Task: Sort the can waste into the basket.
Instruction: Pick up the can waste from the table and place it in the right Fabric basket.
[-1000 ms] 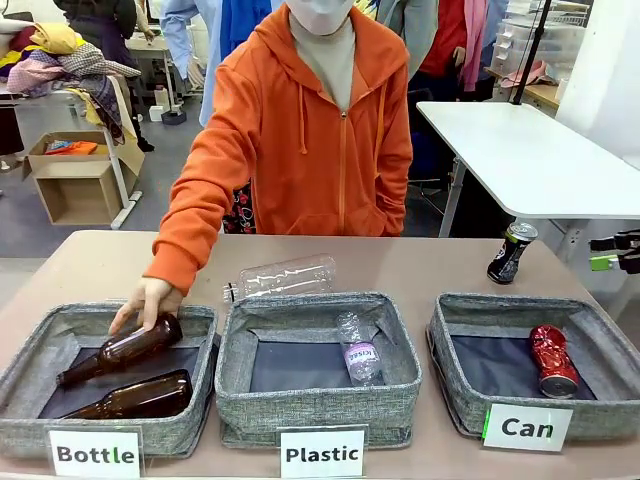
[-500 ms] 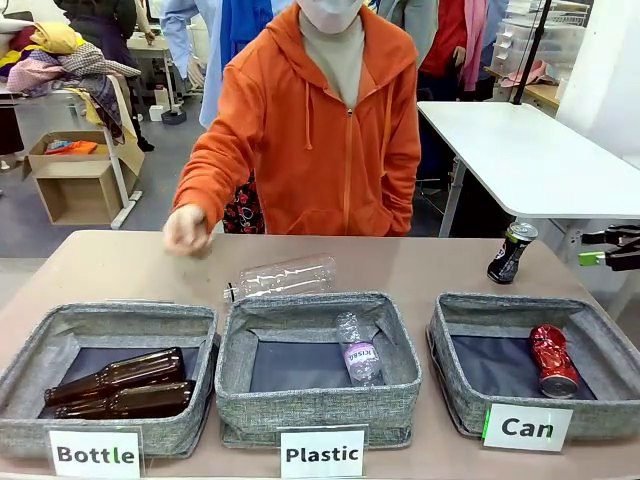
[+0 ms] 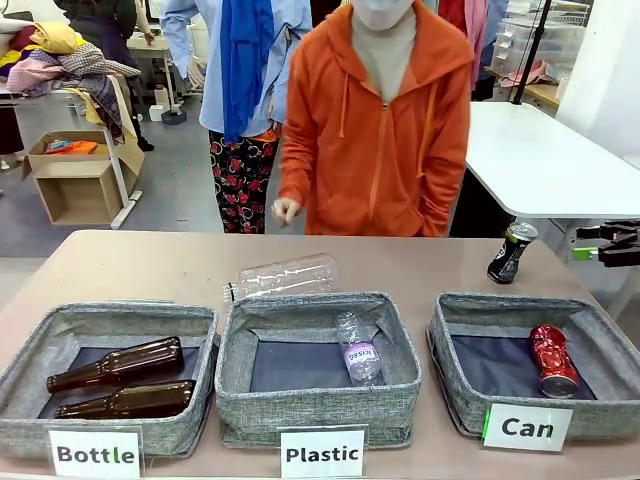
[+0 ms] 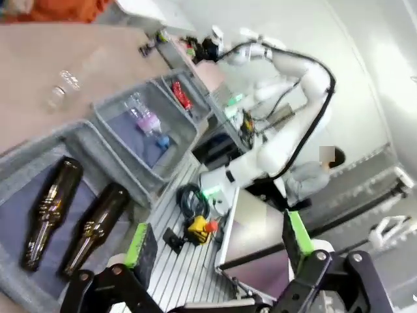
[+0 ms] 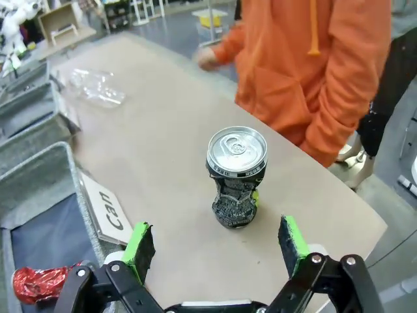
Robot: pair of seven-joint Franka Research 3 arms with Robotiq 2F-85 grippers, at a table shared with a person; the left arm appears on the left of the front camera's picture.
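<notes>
The desk [image 3: 100, 265] carries three grey baskets. The basket labelled "Can" [image 3: 450, 312] stands at the robot's right end of the row. The crushed red can [image 3: 553, 360] lies inside it on the dark lining. The black can [image 3: 511, 252] stands on the desk just beyond the middle of that basket's far edge, apart from its rim. We judge it to be the piece not yet sorted.

We expect this can to be light and probably empty. Its thin wall should be stiff near the silver top and soft lower down, where it looks crumpled. The smooth metal may slip, and so tall and narrow a thing could tip at a nudge. We would take it across the body just under the top rim, squeezing gently.

The right tool [image 5: 216, 242] has its jaws spread wide and holds nothing. Its green pads stand to either side of the can's line, short of the can itself. The left tool [image 4: 219, 240] is likewise wide open and empty, pointing nearly level, with the brown bottles [image 4: 65, 215] at the left of its view.

The right wrist view gives us the can's pull-tab top and its dented lower wall, which the front view shows too small to read. The front view shows how near the can stands to the basket, and that the person's hand [image 3: 286, 210] is well away from it.
</notes>
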